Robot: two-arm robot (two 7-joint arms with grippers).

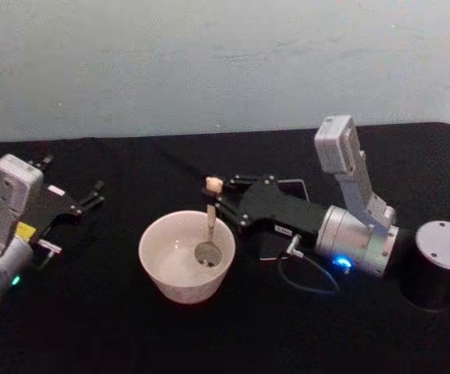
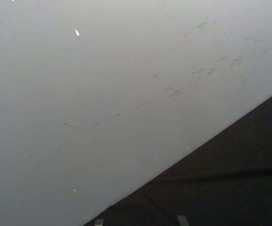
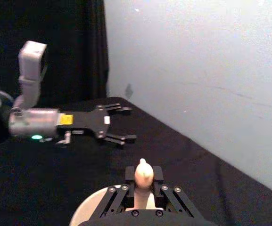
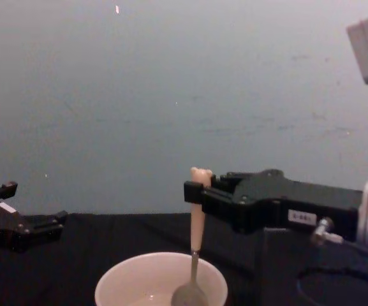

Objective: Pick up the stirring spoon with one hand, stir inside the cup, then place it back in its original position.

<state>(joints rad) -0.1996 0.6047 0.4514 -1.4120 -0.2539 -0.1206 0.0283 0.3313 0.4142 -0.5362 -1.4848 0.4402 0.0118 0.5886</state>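
**Left pincer** (image 1: 74, 174): parked low over the black-clothed table (image 1: 92, 327), well apart from the cup. Its two black, angular, linkage-built fingers are spread wide with nothing between them. The right wrist view shows it farther off (image 3: 128, 124), splayed in the same way, on a silvery cylindrical wrist.

**Cup** (image 1: 153, 234): a wide, round, white vessel with a thin rim and a smooth, slightly glossy wall. It stands on the cloth directly below the tips of the right pincer. From the chest view its rim (image 4: 113, 280) reads as a flat oval.

**Stirring spoon** (image 1: 210, 214): held nearly upright over the cup. Its small shiny metal bowl hangs inside the cup, below the rim; whether it touches the cup's floor cannot be told. A thin dark neck joins it to a slim cream handle (image 4: 197, 223). The rounded bear-head knob (image 3: 144, 173) stands just above the right pincer's fingers.

**Right pincer** (image 1: 215, 201): lies level and reaches in from the right. It is closed on the upper handle just under the knob, one black finger pressed to each side. Its body is matte black and wedge-shaped, and it is joined to a brushed-metal cylinder.

**Holder** (image 4: 276, 274): dark grey, square-sectioned and flat-walled. It stands on the table under the right pincer's body, beside the cup.

**Wall** (image 2: 126, 70): pale, matt and faintly scuffed, behind the table.
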